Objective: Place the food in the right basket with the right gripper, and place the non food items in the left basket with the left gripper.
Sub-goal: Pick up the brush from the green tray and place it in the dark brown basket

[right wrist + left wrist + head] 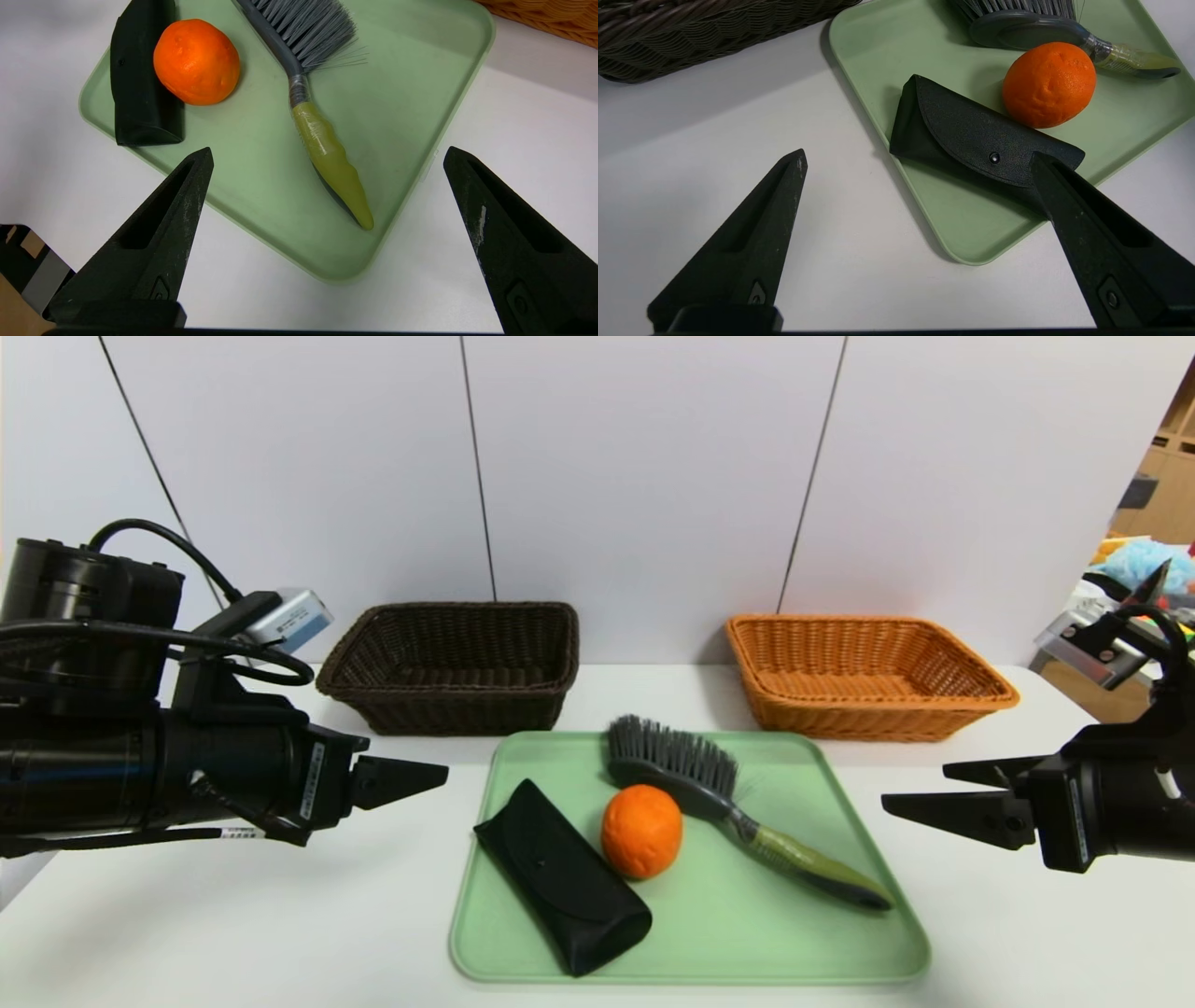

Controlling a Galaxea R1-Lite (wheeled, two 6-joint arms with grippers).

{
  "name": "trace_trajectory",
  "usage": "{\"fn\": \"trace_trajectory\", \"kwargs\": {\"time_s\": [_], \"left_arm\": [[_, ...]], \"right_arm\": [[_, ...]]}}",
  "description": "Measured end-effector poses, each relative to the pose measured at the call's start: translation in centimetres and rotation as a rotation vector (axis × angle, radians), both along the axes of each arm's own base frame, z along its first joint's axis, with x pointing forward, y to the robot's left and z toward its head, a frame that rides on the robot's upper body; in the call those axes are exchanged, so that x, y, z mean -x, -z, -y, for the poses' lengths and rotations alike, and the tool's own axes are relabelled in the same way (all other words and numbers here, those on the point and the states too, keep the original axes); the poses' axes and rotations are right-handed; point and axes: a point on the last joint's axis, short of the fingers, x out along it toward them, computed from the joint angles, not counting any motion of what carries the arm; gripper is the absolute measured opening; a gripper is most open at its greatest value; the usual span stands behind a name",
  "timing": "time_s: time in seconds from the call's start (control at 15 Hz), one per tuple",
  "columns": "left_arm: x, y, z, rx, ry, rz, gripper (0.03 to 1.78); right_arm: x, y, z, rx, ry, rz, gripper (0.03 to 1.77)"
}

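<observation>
The orange fruit [640,831] [1048,84] [196,60] sits mid-tray between a black flap case [560,877] [971,135] [140,84] and a grey-bristled brush [738,817] [1017,25] [317,130] with a green handle. Behind the tray stand the dark brown left basket [467,709] [691,32] and the orange-tan right basket [840,714] [551,18]; neither shows anything inside. My left gripper [439,773] [919,157] hovers open, left of the tray near the case. Off the tray's right side, my right gripper [915,784] [329,151] is open too, by the brush handle.
All three items lie on a pale green tray [794,933] [971,224] [411,93] on a white table. A white panelled wall rises behind the baskets. Cluttered furniture shows past the table's far right edge [1120,644].
</observation>
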Motion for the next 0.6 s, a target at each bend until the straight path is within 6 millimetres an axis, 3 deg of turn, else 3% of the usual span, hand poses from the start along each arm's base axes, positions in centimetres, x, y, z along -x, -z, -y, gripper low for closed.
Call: {"fn": "trace_trajectory", "kwargs": {"time_s": [0.33,0.6], "left_arm": [[0.1,0.3,0.0,-0.002,0.000,-0.010,1.69],[0.1,0.3,0.0,-0.001,0.000,-0.011,1.69]], "right_arm": [[-0.5,0.1,-0.6,0.001,-0.029,-0.008,1.70],[-2.2,-0.1,-2.1,-0.014,-0.073,0.068,1.70]]}}
